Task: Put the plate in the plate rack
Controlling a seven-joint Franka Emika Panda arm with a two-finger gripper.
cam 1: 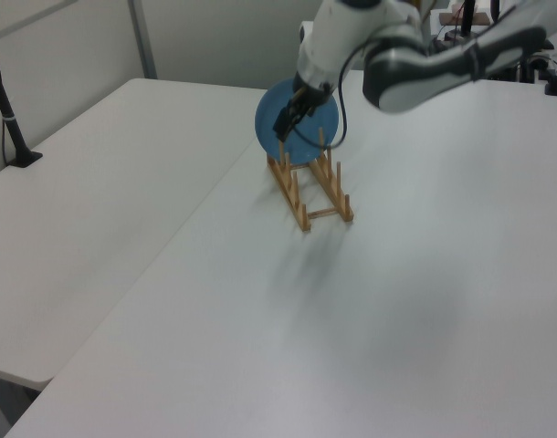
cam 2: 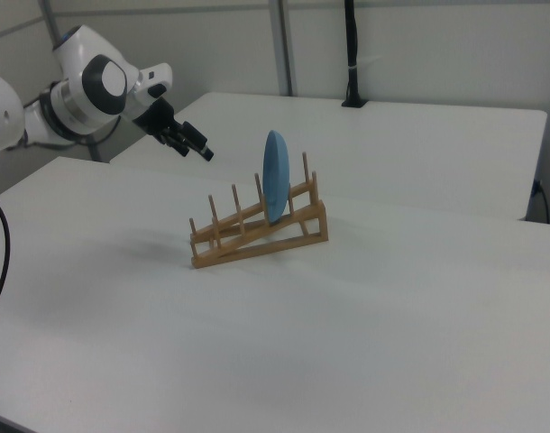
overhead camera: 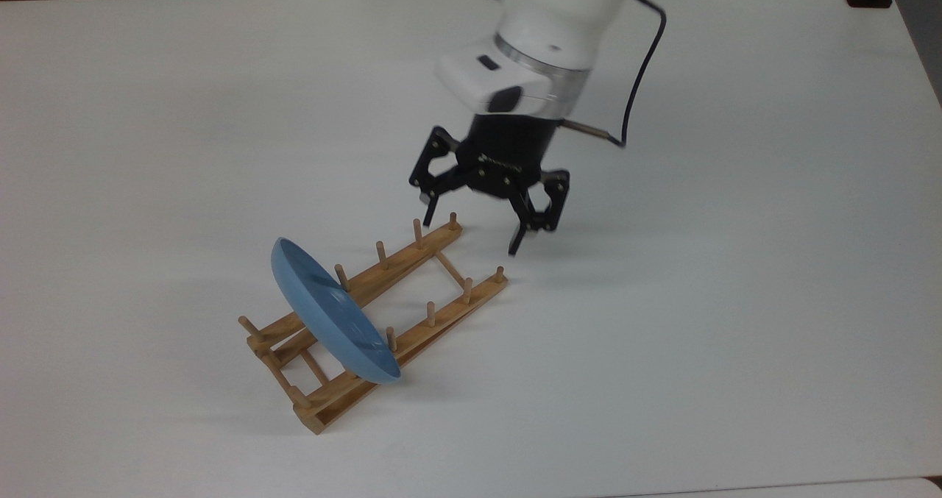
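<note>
White tabletop (overhead camera: 736, 299) spreads across nearly the whole top view, and in the left view and the right view it shows as a broad pale surface with a second white table (cam 2: 419, 135) behind it. Next in size is the white robot arm (overhead camera: 559, 12), which comes in from the upper middle of the top view, from the upper right of the left view and from the upper left of the right view, a thin black cable (overhead camera: 640, 64) looping off its wrist. Below the centre of the top view lies the low light-brown wooden plate rack (overhead camera: 434, 251), two long rails with short upright pegs joined by thin crossbars, running from lower left to upper right of the frame. The round, shallow light-blue plate (overhead camera: 331, 314) stands on edge in the rack, tilted, lodged between pegs toward the rack's lower-left end in the top view; in the right view the plate (cam 2: 274, 176) sits near the rack's higher, right-hand end. Smallest is the black two-finger gripper (overhead camera: 471, 226), hanging just above the rack's upper-right end in the top view, well apart from the plate, its fingers (overhead camera: 524, 237) spread wide with nothing between them.
</note>
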